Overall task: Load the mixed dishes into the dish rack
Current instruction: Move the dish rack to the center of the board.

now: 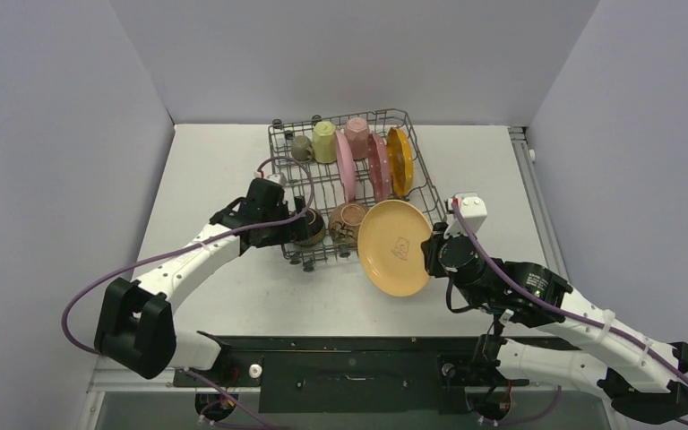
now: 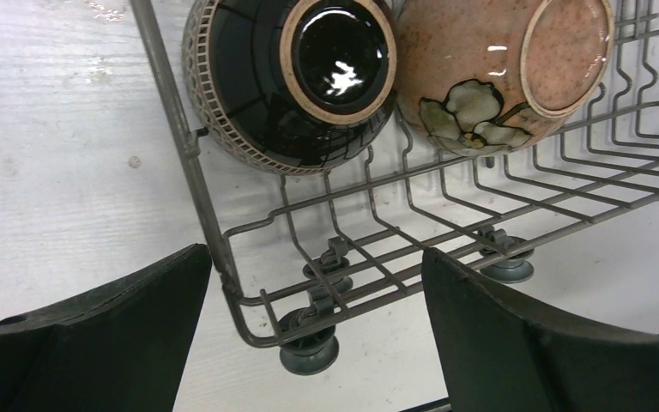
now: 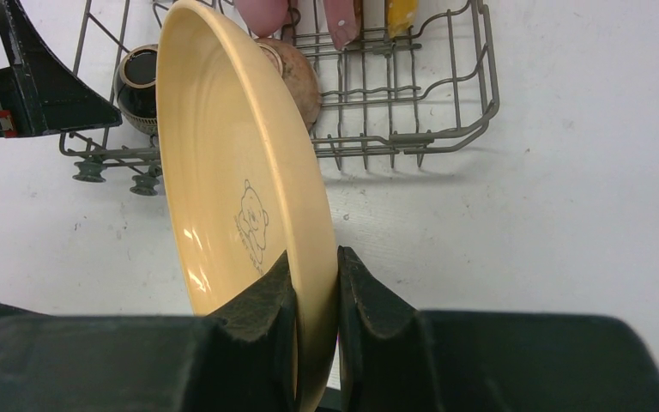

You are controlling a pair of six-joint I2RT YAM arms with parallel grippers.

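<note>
Yellow bear-print plate (image 3: 223, 154), lettering illegible, clamped in right end effector (image 3: 313, 257), left end effector (image 2: 313, 257) spread beside dish rack (image 2: 178, 129)

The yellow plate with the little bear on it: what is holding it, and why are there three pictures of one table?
Two robot arms stand at the table's near edge. One picture looks down from above; the other two come from wrist cameras, each showing its own black fingers. The right gripper pinches the yellow plate by its rim, on edge, close to the dish rack. The left gripper is open and empty, at the rack's corner where a dark bowl and a speckled bowl sit. Mugs and plates stand at the far end.
</note>
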